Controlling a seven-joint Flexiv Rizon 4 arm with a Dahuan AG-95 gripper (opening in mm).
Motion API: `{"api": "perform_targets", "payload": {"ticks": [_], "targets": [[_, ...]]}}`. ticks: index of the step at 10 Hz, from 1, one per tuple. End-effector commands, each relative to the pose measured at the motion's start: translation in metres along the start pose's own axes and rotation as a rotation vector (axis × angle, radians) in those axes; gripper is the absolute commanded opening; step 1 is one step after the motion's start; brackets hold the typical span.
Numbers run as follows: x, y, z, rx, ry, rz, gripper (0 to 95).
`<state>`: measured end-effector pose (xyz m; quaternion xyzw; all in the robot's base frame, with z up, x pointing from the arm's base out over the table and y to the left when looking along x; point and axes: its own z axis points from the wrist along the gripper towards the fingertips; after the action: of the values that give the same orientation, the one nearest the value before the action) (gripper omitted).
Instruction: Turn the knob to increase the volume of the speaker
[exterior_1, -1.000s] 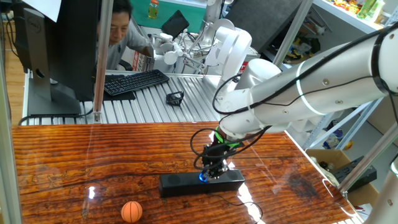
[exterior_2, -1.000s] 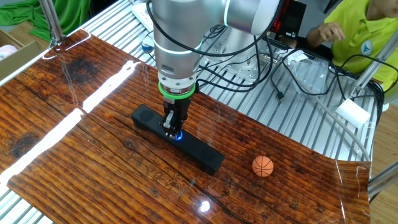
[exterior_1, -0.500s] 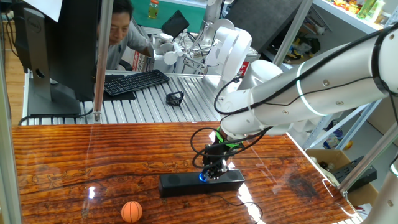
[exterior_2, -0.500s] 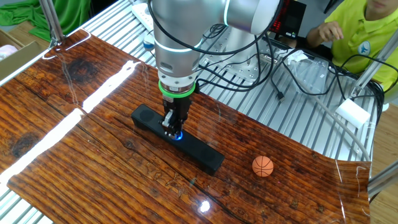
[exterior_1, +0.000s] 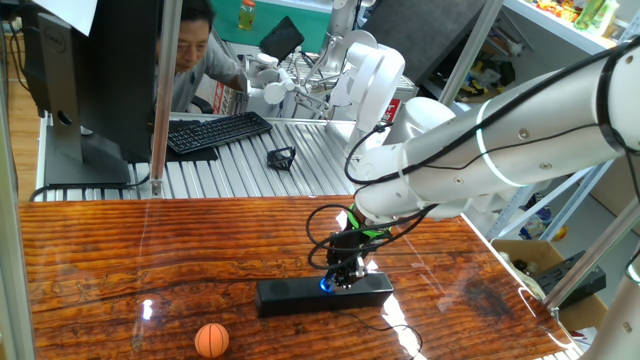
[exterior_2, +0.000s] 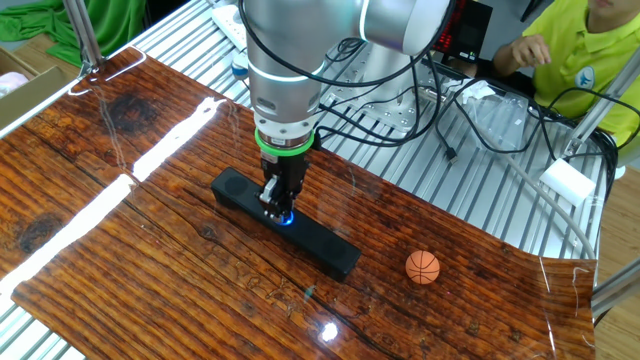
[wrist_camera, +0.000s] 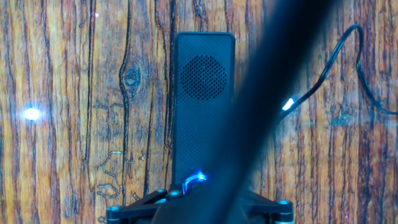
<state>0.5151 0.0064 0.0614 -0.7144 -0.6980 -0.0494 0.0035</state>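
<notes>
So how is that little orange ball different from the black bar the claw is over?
The ball is small, round and orange with dark seams; the speaker is a long, low, black box. The speaker has a glowing blue knob with the claw right on it; the ball lies alone, off toward one end of the bar, untouched. A thin cable runs near the speaker; the ball has none. Both rest on the wooden table.

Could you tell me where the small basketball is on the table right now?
In one fixed view the basketball lies near the table's front edge, left of the speaker and apart from it. In the other fixed view it sits right of the speaker's end.
</notes>
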Motion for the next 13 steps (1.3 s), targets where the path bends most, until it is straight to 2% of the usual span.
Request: {"api": "perform_targets", "payload": {"ticks": [1,3,7,13], "targets": [[0.0004,0.0013,0.0024,0.000,0.001,0.010,0.0],[0.0003,0.0013,0.0024,0.008,-0.003,0.039,0.0],[0.0001,0.0009,0.0025,0.001,-0.010,0.116,0.0],[-0.0002,0.0003,0.0026,-0.004,-0.011,0.184,0.0]]}}
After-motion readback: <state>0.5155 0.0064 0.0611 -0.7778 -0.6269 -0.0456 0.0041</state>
